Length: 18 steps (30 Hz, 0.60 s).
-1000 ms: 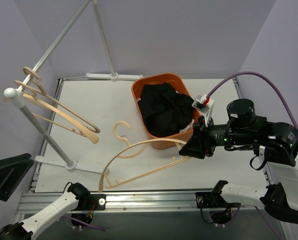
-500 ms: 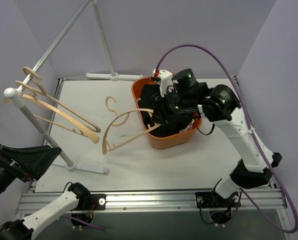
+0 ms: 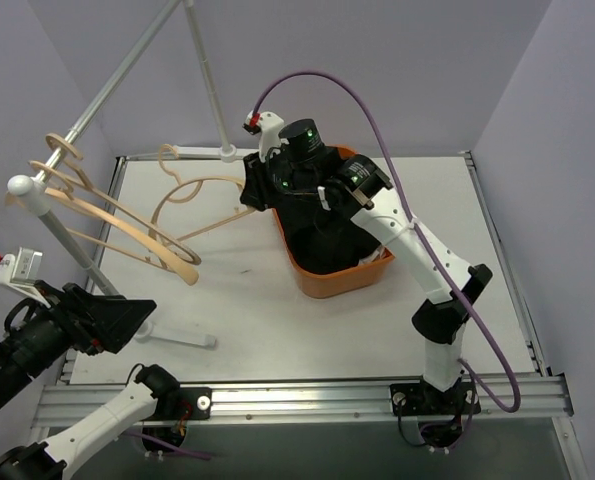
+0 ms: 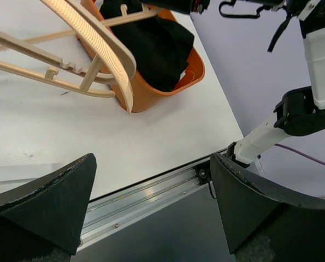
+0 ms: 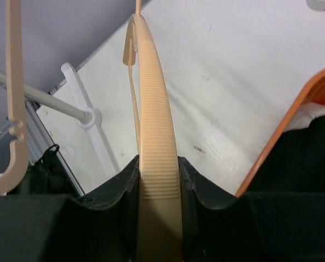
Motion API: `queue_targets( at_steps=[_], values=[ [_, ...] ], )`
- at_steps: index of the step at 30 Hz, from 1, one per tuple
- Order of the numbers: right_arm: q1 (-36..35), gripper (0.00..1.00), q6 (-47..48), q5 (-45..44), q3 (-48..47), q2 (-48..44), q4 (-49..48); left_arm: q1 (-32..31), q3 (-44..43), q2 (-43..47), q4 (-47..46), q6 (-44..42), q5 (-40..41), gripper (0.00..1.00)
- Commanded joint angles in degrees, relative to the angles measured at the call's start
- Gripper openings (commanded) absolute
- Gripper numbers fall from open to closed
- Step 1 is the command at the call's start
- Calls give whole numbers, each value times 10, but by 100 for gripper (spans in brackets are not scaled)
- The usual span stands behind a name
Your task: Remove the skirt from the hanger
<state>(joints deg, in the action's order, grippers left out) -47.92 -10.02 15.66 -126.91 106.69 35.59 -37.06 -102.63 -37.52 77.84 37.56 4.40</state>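
The black skirt (image 3: pixel 327 235) lies bunched inside the orange basket (image 3: pixel 349 281), off the hanger. It also shows in the left wrist view (image 4: pixel 151 46) and the right wrist view (image 5: pixel 309 158). My right gripper (image 3: pixel 252 192) is shut on one arm of a bare beige hanger (image 3: pixel 212 181) and holds it in the air left of the basket, hook pointing toward the back left. In the right wrist view the gripper (image 5: pixel 159 185) clamps the ribbed hanger arm (image 5: pixel 157 125). My left gripper (image 3: pixel 117 322) is open and empty at the near left, also seen in its wrist view (image 4: pixel 151 164).
A white clothes rack pole (image 3: pixel 97 100) slants along the left side with several empty beige hangers (image 3: pixel 117 225) hung on it. Its foot (image 3: pixel 182 337) rests on the table's near left. The aluminium rail (image 3: pixel 307 400) runs along the near edge.
My right arm swung from the near right, across the basket, to the back left, carrying the bare hanger with it. My left gripper moved down at the near left.
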Motion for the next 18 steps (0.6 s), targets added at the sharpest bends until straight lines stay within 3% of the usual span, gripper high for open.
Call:
queue_targets(
  at_steps=[1,6,11,18],
  values=[
    [-6,0,-5,22,-40,14,-126,1,22,9,18,-24,-11,94],
    [-7,0,-5,41,-68,47,-184,1,80,31,-15,-22,-40,94],
    [-17,0,-28,67,-33,55,-285,1,105,39,-37,-28,-48,94],
    [-26,0,-18,99,-91,109,-308,1,115,21,-59,-27,-81,94]
  ],
)
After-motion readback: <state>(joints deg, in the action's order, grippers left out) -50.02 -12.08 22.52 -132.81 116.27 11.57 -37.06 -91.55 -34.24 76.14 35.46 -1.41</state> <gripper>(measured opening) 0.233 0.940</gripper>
